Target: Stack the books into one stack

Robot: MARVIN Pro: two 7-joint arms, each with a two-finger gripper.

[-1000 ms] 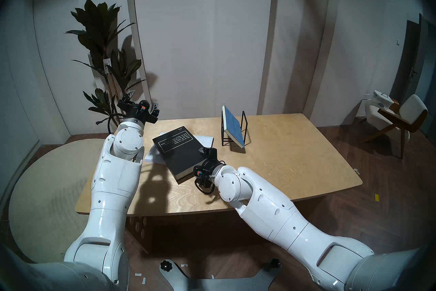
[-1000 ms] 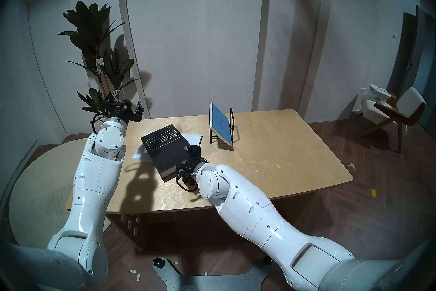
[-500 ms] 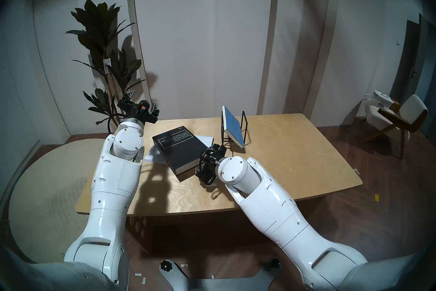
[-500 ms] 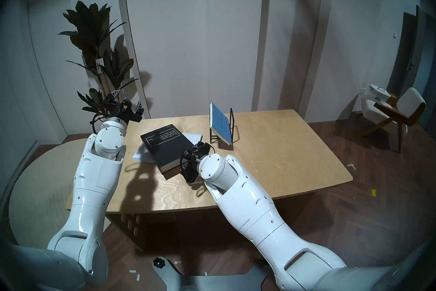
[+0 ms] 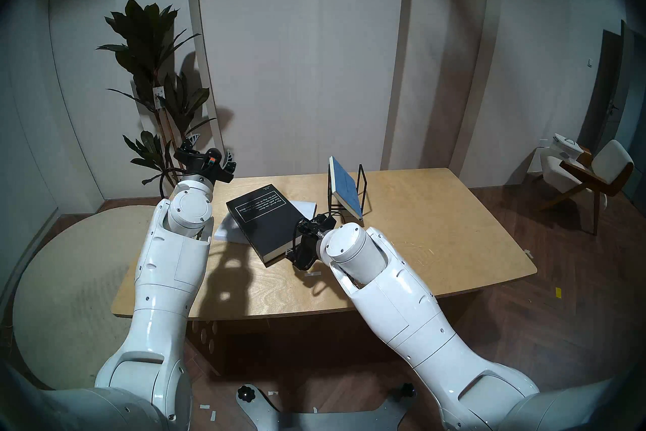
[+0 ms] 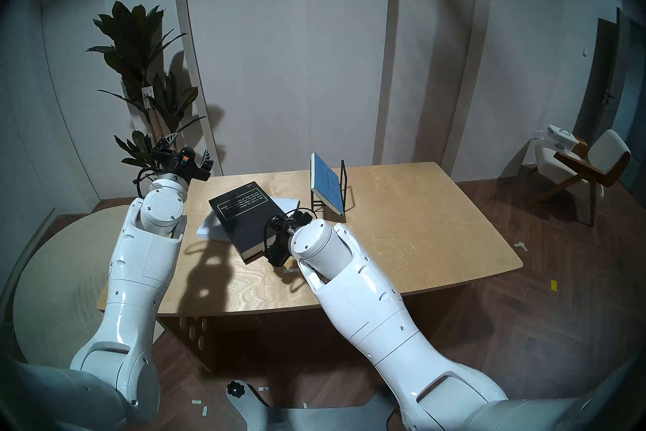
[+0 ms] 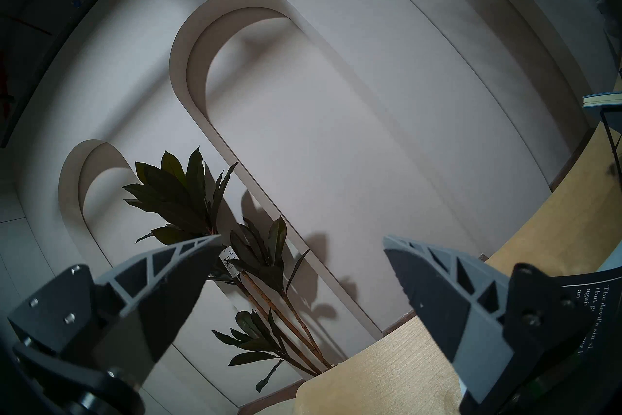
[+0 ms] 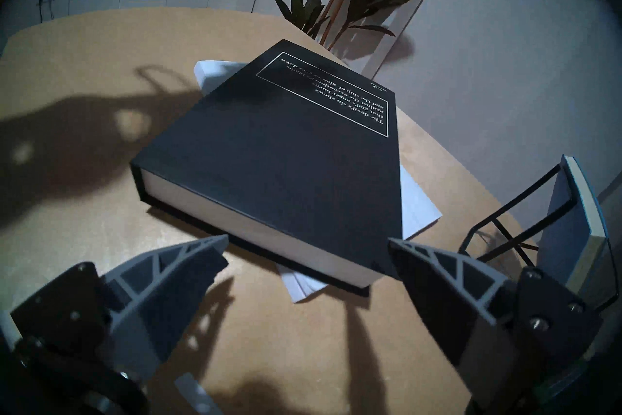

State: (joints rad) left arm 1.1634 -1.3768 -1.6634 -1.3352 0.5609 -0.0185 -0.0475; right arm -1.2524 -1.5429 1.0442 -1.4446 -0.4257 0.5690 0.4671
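The right gripper (image 8: pixel 308 244) has its jaws spread with nothing between them, low over the table (image 5: pixel 437 210) and just short of the near page edge of the black book (image 8: pixel 279 151), which it faces without touching, as far as the right wrist view shows. That book lies flat and skewed on the white book (image 8: pixel 419 202), whose corners stick out from under it on the far left, the right and the near side, so the lower two layers of the stack look laid, though not squared up. To the right of the pair, near but apart, the blue book (image 5: pixel 344 189) leans tilted in the black wire rack (image 5: pixel 361 187), off the pile. The left gripper (image 7: pixel 303 246) is raised at the table's far left edge, jaws spread and empty, pointing at the wall and the plant (image 5: pixel 157 77), well clear of every book. By my reading the task is about two thirds done: what is left is to lift the blue book out of the rack and lay it flat on the black one. The black book may also want a nudge to sit square on the white. The right arm is the closer to the rack and seems the natural one for that fetch.
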